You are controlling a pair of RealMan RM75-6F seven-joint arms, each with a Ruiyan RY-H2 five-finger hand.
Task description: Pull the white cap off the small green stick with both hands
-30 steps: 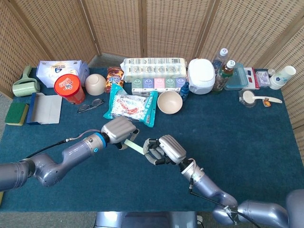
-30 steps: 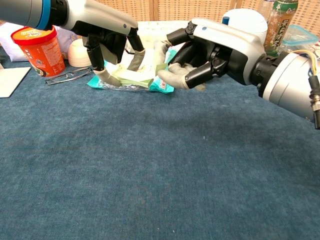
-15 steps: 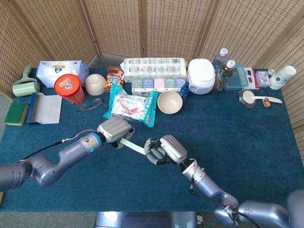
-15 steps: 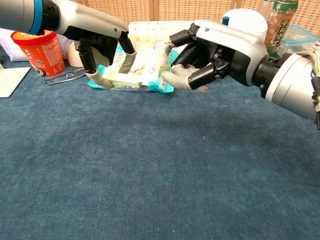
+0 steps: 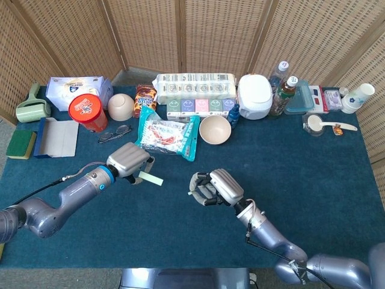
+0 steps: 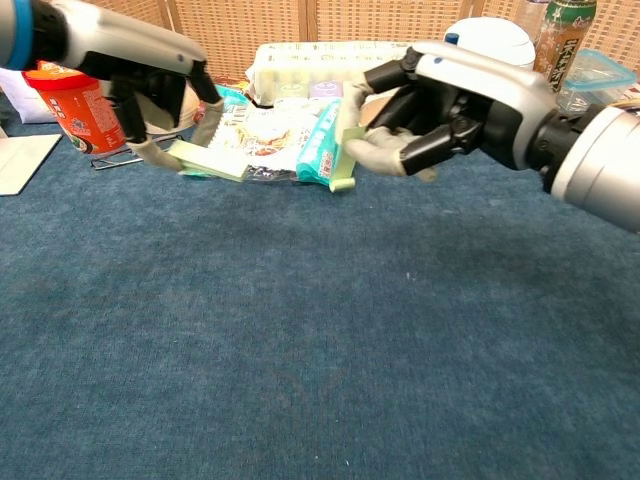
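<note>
**Cap and stick now apart, one piece in each hand**

A second ago the two hands were close together over the middle of the bench, both closed on one pale green bar that bridged them. Now they have drawn apart and the bar has split in two. The left hand point(image 5: 128, 161) has moved toward the left edge and pinches the green stick point(image 5: 150, 178). The right hand point(image 5: 215, 187) has shifted slightly toward the right edge and front edge, its fingers curled around the white cap point(image 6: 344, 150).

In the head view the stick's long axis runs roughly along the bench point(image 5: 313, 180), slanting a little toward the front, and its free end points at the right hand. In the chest view the stick point(image 6: 205, 160) lies close to level, well clear of the blue cloth. The cap stands nearly upright in the right hand, its lower end pointing down at the bench.

The left hand's fingers cover the stick's held end. In the head view the cap is almost wholly hidden inside the right hand. In the chest view it looks pale green rather than white against the snack bag point(image 6: 270, 135) behind it, and its open end cannot be made out.
</note>
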